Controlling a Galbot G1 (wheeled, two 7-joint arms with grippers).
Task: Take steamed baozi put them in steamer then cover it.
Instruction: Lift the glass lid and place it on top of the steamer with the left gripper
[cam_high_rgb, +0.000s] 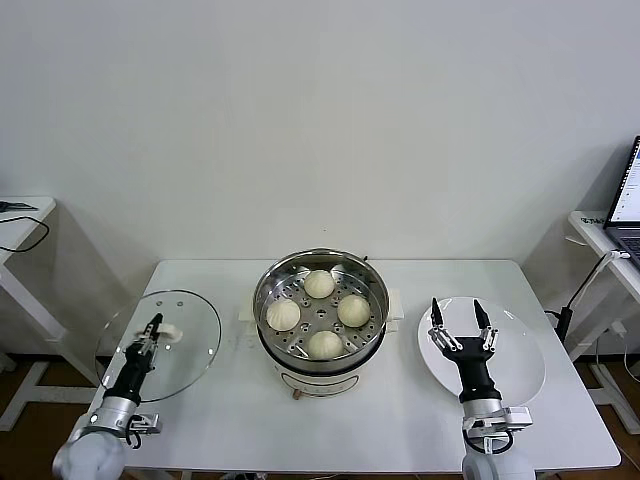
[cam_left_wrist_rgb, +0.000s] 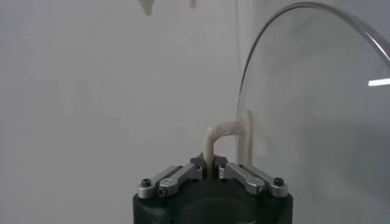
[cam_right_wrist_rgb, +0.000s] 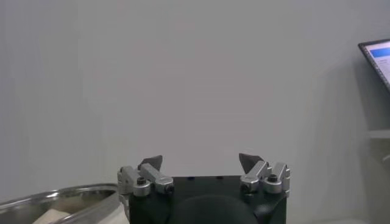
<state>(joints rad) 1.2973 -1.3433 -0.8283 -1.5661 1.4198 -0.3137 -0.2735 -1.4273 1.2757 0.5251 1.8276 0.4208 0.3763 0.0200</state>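
Several cream-white steamed baozi (cam_high_rgb: 319, 284) lie on the perforated tray of the shiny steel steamer (cam_high_rgb: 372, 282) at the table's centre. The glass cover (cam_high_rgb: 195, 350) is held up over the table's left edge. My left gripper (cam_high_rgb: 155, 324) is shut on the cover's cream-white handle (cam_left_wrist_rgb: 224, 130); in the left wrist view the pads pinch one leg of the handle, and the cover's metal rim (cam_left_wrist_rgb: 292, 8) curves beside it. Over the white plate (cam_high_rgb: 520, 372) on the right, my right gripper (cam_high_rgb: 459, 320) stands open and empty, fingers (cam_right_wrist_rgb: 152, 162) spread wide.
The steamer's rim (cam_right_wrist_rgb: 61, 197) shows at the edge of the right wrist view. Side tables stand at both sides, the right one carrying a laptop (cam_high_rgb: 628, 200) and cables. A plain white wall lies behind.
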